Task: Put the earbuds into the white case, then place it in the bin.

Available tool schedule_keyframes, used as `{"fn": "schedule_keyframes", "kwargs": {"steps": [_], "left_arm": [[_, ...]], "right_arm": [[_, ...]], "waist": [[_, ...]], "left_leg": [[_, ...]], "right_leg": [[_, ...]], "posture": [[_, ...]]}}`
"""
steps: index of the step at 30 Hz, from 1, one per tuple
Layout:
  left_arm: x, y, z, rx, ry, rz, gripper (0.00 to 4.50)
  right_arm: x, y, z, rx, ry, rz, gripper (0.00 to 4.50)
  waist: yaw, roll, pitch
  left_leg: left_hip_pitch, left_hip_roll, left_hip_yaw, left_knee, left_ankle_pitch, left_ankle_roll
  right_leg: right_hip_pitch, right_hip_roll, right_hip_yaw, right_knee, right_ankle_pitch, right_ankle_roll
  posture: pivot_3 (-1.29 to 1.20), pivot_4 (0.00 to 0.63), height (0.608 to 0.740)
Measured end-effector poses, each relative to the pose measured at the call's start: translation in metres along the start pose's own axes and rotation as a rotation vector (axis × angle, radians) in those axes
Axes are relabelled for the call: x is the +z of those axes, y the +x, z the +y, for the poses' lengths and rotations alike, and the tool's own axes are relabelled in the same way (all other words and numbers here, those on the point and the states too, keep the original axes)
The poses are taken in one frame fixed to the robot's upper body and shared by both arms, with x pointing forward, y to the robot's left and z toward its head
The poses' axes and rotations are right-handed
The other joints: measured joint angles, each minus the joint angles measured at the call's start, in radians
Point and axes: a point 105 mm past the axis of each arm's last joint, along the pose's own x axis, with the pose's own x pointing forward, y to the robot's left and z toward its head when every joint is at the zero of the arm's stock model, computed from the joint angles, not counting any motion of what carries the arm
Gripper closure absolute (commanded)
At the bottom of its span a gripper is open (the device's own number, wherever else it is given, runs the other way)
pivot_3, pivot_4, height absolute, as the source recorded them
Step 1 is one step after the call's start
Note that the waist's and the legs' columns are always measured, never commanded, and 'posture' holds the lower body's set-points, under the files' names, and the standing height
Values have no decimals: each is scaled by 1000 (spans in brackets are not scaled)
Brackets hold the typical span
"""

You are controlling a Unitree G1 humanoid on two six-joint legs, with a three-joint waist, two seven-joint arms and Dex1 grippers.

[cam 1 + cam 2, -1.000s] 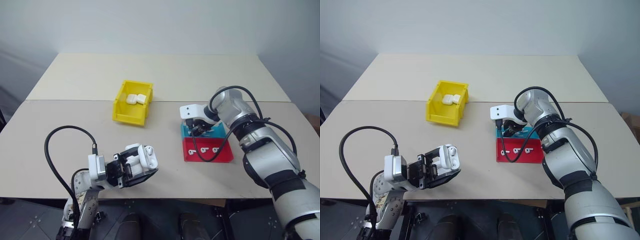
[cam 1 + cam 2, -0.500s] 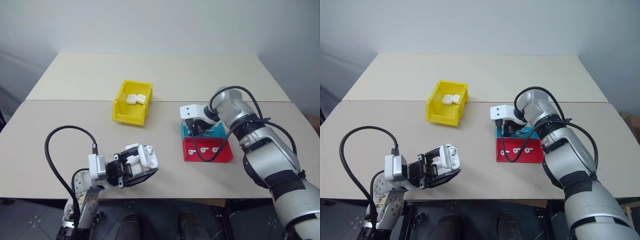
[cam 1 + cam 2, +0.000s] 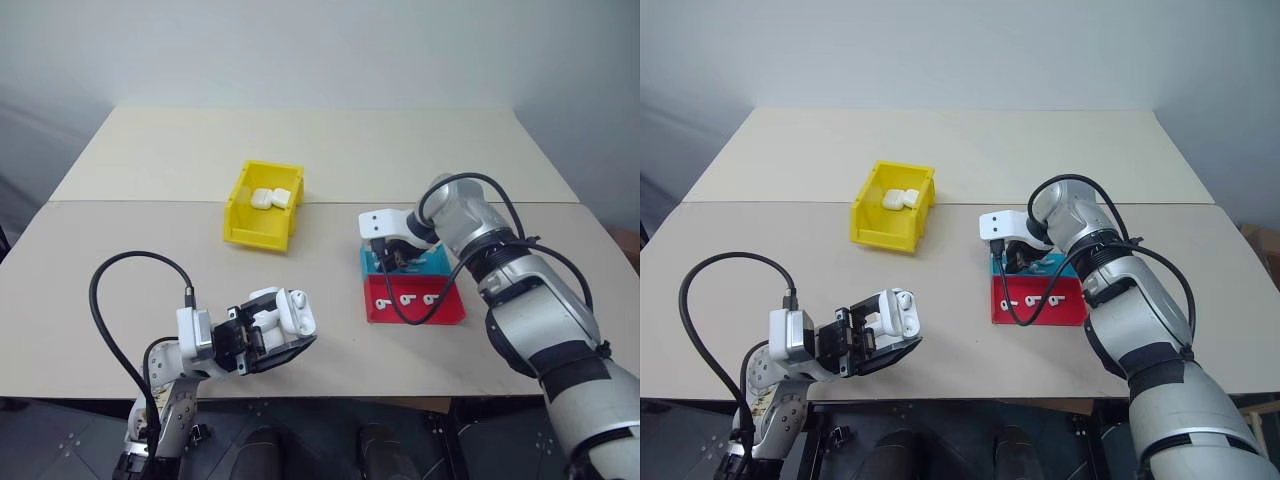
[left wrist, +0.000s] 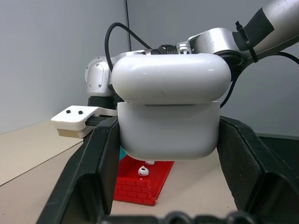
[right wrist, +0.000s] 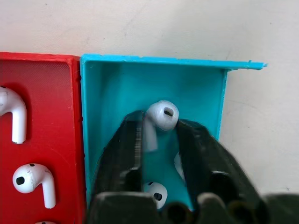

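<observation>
My left gripper (image 3: 272,328) hovers near the table's front edge, shut on the white case (image 4: 168,116), whose lid stands open with an earbud (image 3: 297,298) seated inside. At the red-and-blue tray, my right gripper (image 5: 159,135) points down into the blue compartment (image 5: 117,88), its fingers (image 5: 124,149) closing on the stem of one earbud (image 5: 161,115). Another earbud (image 5: 155,192) lies below it in the same compartment. Three earbuds (image 3: 406,299) lie on the red part (image 3: 445,312). The yellow bin (image 3: 262,234) stands at mid-table, left of the tray.
Two closed white cases (image 3: 272,198) lie inside the bin. A seam runs across the table behind the bin and tray. Black cables loop from both wrists; the right one drapes over the red part of the tray.
The right gripper's fingers have drawn closer together around the earbud in the blue compartment. Both arms have stayed in place, and the left gripper still holds the case.
</observation>
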Motion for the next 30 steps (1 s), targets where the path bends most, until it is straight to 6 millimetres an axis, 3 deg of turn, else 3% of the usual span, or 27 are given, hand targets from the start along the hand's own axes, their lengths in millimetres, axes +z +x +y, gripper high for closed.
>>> {"fn": "schedule_keyframes", "kwargs": {"steps": [30], "left_arm": [[1,2,2,0,5,-5,1710]], "right_arm": [[3,-1,2,-17,6,-46,3851]], "waist": [[-4,0,0]], "left_leg": [[0,0,0,0,0,0]], "right_leg": [[0,0,0,0,0,0]], "posture": [[0,150,740]]}}
